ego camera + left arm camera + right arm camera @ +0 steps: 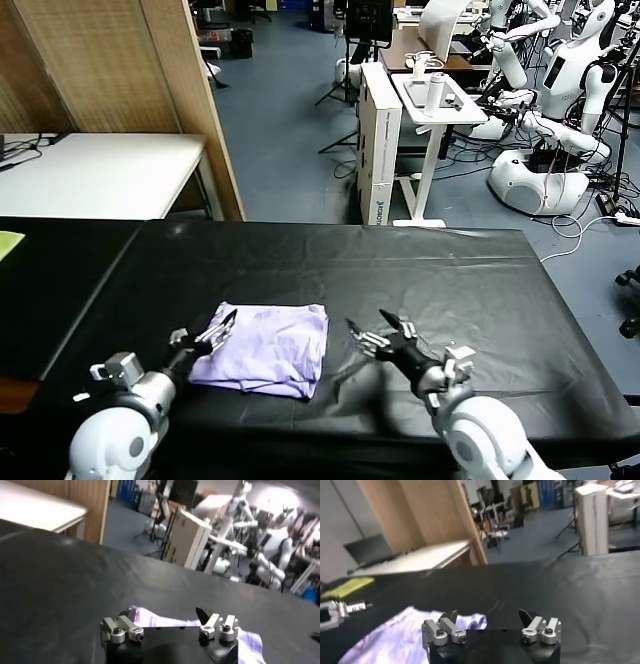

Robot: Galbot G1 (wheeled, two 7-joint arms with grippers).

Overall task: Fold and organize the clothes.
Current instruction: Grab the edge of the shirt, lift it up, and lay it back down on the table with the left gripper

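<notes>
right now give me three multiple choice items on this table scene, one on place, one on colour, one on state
1. Where does the folded pale lavender thin-fabric T-shirt lie?
A. on the black-covered table, between the two grippers
B. on the white side table
C. hanging from the right gripper

2. What colour is the small flat cloth at the table's far left edge?
A. red
B. yellow-green
C. blue

3. How do the right gripper jaws stand?
A. shut on the shirt
B. open, holding nothing
C. shut on the cloth

Answers: 1 A, the shirt rests flat on the black cover with the left gripper at its edge; 2 B, the cloth shows yellow-green; 3 B, the jaws are spread beside the shirt.
</notes>
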